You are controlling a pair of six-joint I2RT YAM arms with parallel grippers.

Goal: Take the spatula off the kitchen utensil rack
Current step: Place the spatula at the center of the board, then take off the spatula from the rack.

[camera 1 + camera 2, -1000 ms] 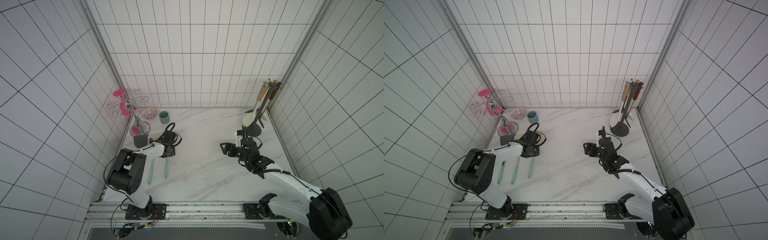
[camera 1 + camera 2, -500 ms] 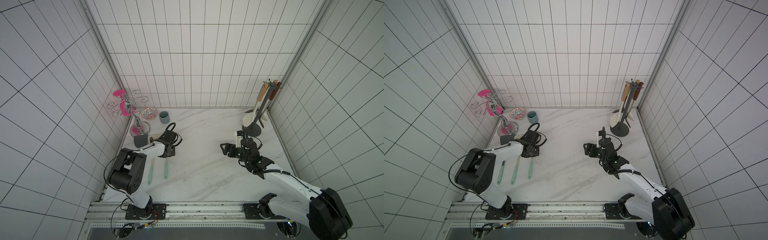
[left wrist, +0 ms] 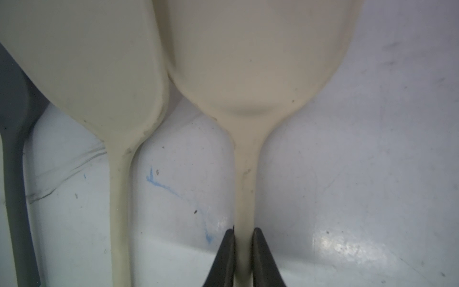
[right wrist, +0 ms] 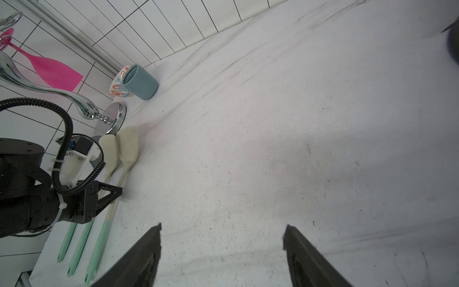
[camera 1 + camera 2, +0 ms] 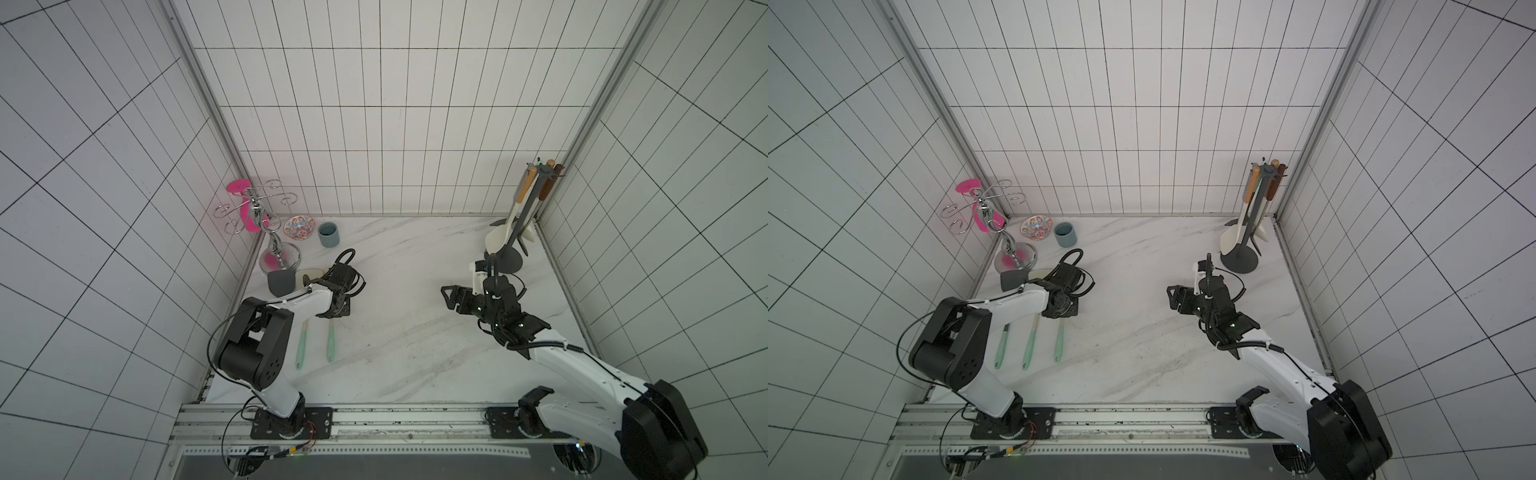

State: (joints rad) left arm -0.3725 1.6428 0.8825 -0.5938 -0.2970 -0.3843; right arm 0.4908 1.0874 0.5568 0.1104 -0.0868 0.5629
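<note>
At 2 o'clock the tall dark grey metal utensil rack (image 5: 511, 262) carries a cream wooden-handled spatula (image 5: 497, 242): not yet removed, I judge. The right claw (image 4: 222, 226) is spread nearby; the left claw (image 3: 244, 229) pinches a mint-handled spatula (image 3: 248, 174) on the counter (image 5: 415, 353).

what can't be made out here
- kitchen utensil rack, both top views: the hanging utensils overlap and are too small to tell apart.
- Same rack, right wrist view: only a dark sliver at the edge.
- left gripper, top views: jaws hidden under its own wrist.
- cream utensil it grips, left wrist view: head cut off by the edge.
</note>
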